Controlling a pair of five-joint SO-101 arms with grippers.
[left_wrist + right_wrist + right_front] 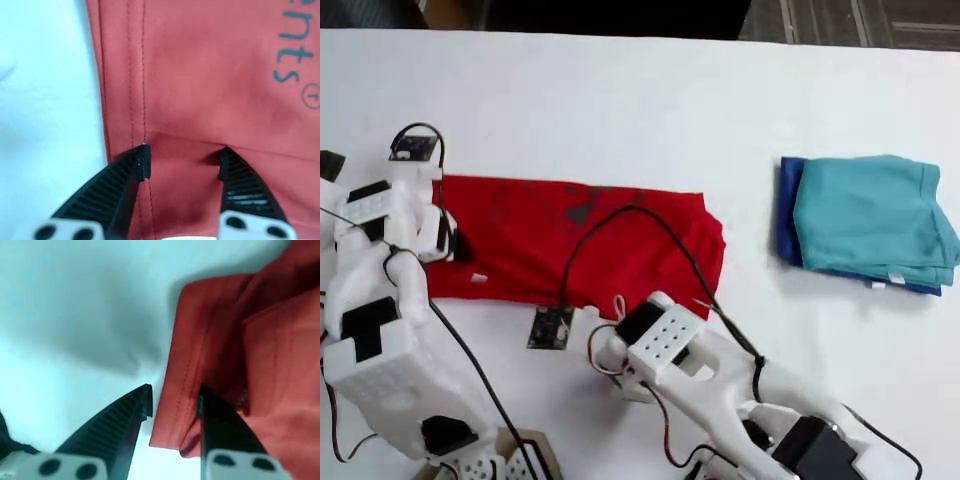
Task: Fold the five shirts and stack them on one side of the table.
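Red shirt (580,245) folded into long band, lying flat across left-centre of white table (620,100). Double-stitched hems along edges. Dark print (582,210) on upper face; small white tag (478,278) at near hem, too small to read. Left gripper (182,162) at shirt's left end, fingers spread, tips pressed into cloth, low ridge of fabric between them. Right gripper (172,402) at near edge, fingers apart, straddling stitched hem. Well apart at right: folded teal shirt (870,220) stacked on blue shirt (787,215).
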